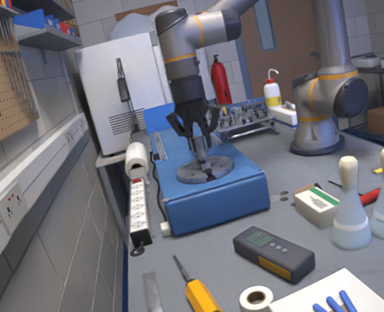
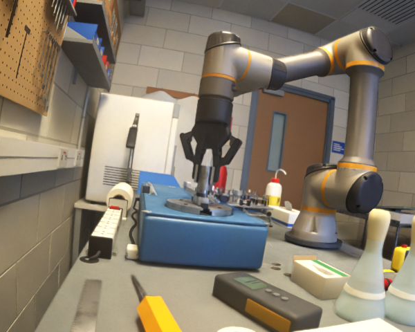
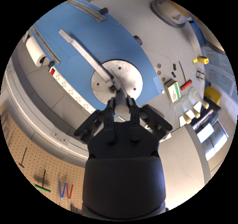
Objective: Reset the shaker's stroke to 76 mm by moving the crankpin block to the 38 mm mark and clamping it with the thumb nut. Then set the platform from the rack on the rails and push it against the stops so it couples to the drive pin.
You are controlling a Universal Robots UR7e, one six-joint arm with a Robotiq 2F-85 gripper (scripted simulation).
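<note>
My gripper [image 1: 200, 148] [image 2: 205, 175] [image 3: 121, 103] points straight down over the grey crank disc [image 1: 205, 169] [image 2: 199, 207] [image 3: 117, 81] on top of the blue shaker base [image 1: 205, 177] [image 2: 200, 228]. A grey cylindrical thumb nut [image 1: 200, 146] [image 2: 204, 174] [image 3: 121, 103] stands upright on the crankpin block [image 1: 206, 166] [image 2: 201, 198] near the disc's middle. A grey connecting rod [image 3: 83, 55] runs from the block toward the rails [image 3: 45, 46]. The platform with its rack [image 1: 244, 115] [image 2: 249, 200] sits behind the base. The gripper is closed around the thumb nut.
Behind the shaker stand a white cabinet [image 1: 120, 88] and the arm's base [image 1: 320, 133]. A power strip [image 1: 139, 210] and paper roll [image 1: 136, 159] lie left of the shaker. A meter [image 1: 273, 253], small box [image 1: 315, 206], three flasks [image 1: 351, 208] and screwdriver [image 1: 196, 290] lie in front.
</note>
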